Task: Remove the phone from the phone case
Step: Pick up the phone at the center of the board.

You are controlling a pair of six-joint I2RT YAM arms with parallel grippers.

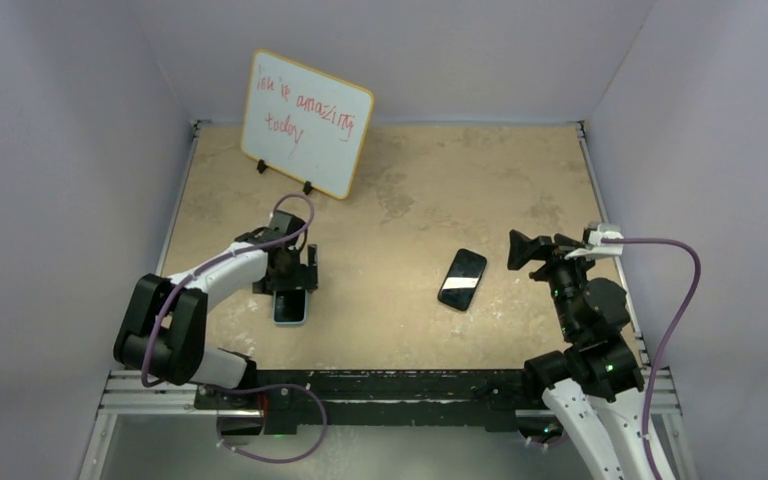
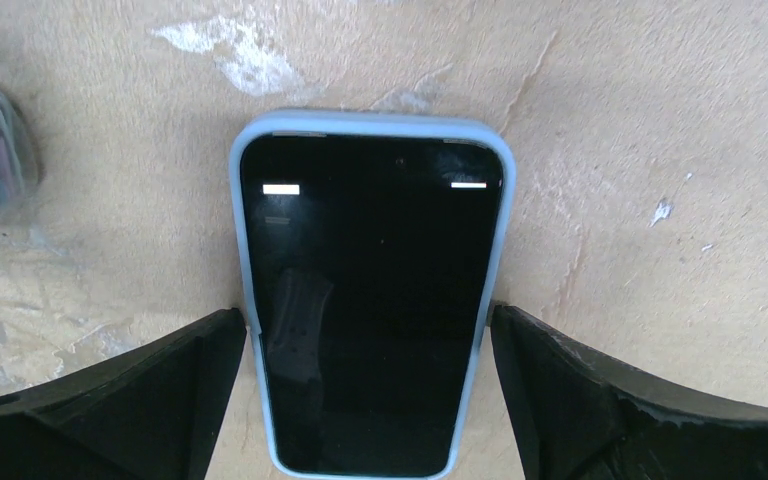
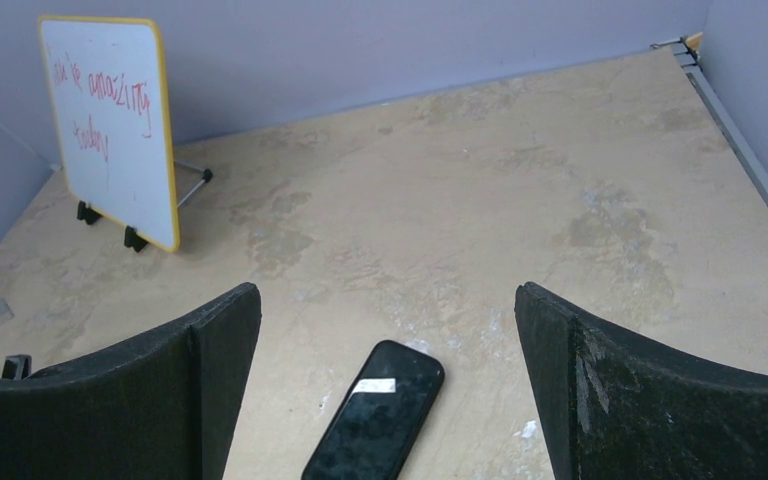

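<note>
Tan counter [image 1: 410, 200], whiteboard [image 1: 305, 122] propped at far left. Right tool [image 3: 388, 290]: fingers wide apart, off the counter, just right of bare black phone [image 1: 462, 279] lying mid-counter. Left tool [image 2: 368, 312]: fingers pressed against both long edges of blue phone case [image 1: 290, 308], near left. Glossy black inside; phone or lining, can't tell.

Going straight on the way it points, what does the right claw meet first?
Most likely the black phone, lying flat just ahead between the right claw's open fingers. Depth is unclear: it may instead touch the table just past it.
</note>
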